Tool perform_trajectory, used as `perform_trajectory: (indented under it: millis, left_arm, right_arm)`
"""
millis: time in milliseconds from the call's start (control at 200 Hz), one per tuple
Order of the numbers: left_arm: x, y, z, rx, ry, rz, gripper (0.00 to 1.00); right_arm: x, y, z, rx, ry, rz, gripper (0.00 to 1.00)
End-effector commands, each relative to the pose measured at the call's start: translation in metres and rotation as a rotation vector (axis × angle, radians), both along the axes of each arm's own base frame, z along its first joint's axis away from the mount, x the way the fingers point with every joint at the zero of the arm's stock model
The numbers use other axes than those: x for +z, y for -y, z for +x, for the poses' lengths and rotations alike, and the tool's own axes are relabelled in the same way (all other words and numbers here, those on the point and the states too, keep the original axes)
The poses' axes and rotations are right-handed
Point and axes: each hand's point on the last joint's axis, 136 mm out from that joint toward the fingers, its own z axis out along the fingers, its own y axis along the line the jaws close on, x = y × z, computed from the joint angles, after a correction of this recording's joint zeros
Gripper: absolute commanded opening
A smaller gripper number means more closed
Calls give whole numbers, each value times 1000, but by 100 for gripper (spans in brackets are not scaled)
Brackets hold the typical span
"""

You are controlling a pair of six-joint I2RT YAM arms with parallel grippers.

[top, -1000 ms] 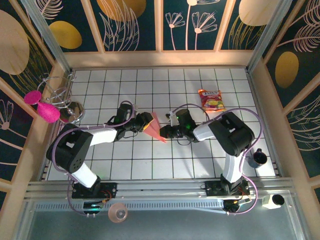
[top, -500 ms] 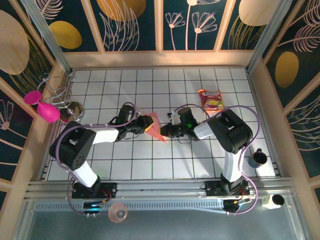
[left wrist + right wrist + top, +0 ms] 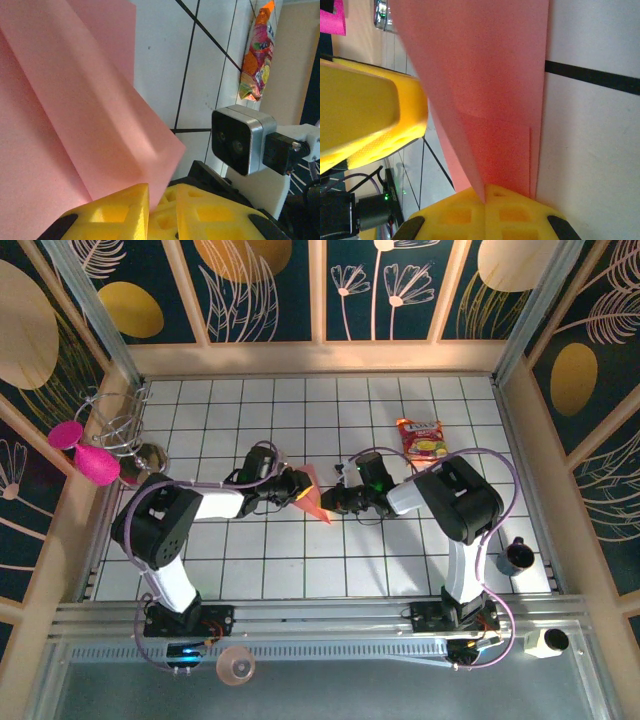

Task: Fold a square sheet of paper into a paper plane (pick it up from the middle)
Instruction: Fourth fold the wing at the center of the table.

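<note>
1. Square sheet of paper (image 3: 313,496): folded to a pointed pink shape, mid-table. Its long axis runs 12 to 6 o'clock, tip toward 5.
2. Right gripper (image 3: 334,503): at the paper's 3 o'clock, fingers pressed together on the folded edge.
3. Left gripper (image 3: 297,490): at its 9 o'clock, equally near. The fingers are nearly together at the paper; whether they pinch it cannot be told.
4. Dark cup (image 3: 516,556): at 4 o'clock, by the table edge, contents unclear.

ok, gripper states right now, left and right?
Left gripper: nearly shut at the pink paper; grip cannot be told.
Right gripper: shut on the pink paper.
</note>
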Motion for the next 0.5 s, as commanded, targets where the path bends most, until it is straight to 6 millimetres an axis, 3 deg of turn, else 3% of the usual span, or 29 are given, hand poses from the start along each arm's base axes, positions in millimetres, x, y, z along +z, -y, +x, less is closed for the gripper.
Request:
perform_trajectory:
  millis: [0,265,496]
  left_arm:
    - [6,10,4,-36,29,-22,20]
    - [-8,5,7,-9,-17,38,17]
    - [-16,3,8,-5,-42,69,15]
  right_arm:
    - [-15,3,-4,0,-72,-33,5]
    - [-12,4,-2,-3,-70,-49,11]
    - [5,4,-1,9,-39,-43,18]
